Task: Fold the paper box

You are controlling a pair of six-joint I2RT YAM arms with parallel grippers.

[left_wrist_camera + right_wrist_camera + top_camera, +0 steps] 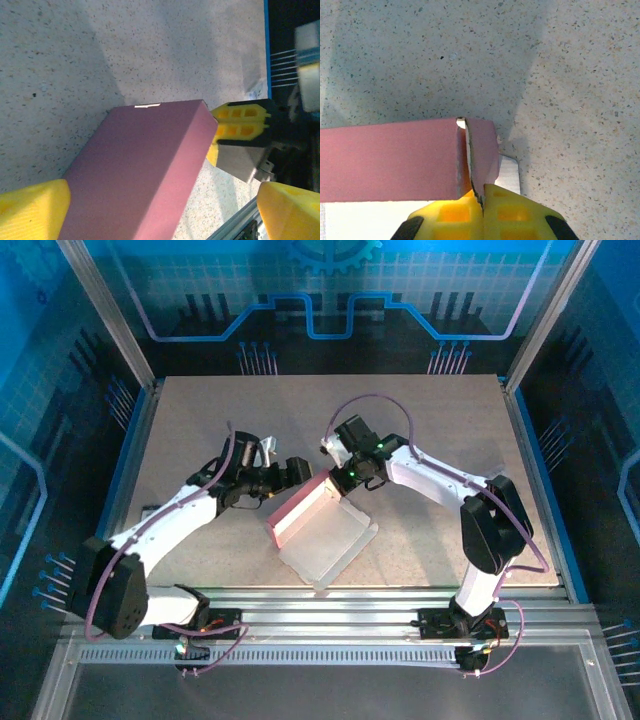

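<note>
The pink paper box (303,512) stands partly folded at the table's middle, with a pale whitish flap (338,548) lying flat toward the near right. In the left wrist view the box's long pink body (140,170) runs between the two yellow fingers (32,210) of my left gripper (162,215), which is open; a gap shows beside the right-hand finger. My right gripper (482,202) is shut on a thin pink end flap (482,150) at the box's corner. From above, the left gripper (293,472) is still short of the right gripper (338,480) at the box's far end.
The speckled grey table (430,420) stretches behind and to both sides of the box. An aluminium rail (330,598) runs along the near edge, close to the whitish flap. Blue-framed walls (530,470) bound the sides.
</note>
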